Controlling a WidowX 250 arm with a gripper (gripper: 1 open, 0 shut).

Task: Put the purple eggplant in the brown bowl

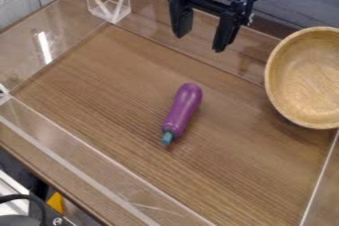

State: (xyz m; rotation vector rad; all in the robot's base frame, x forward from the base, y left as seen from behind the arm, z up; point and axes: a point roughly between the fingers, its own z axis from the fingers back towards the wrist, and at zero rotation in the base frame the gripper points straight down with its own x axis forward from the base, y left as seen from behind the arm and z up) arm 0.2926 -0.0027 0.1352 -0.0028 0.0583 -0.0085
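The purple eggplant (183,110) lies on the wooden table near the middle, its teal stem end pointing toward the front. The brown bowl (310,76) sits at the right edge, tilted up against the clear wall, its hollow empty. My gripper (201,30) hangs above the back of the table, pointing down, its two black fingers spread apart with nothing between them. It is behind and above the eggplant and to the left of the bowl.
Clear plastic walls (79,175) fence the wooden tabletop (106,91) on all sides. A folded clear plastic piece (109,4) stands at the back left corner.
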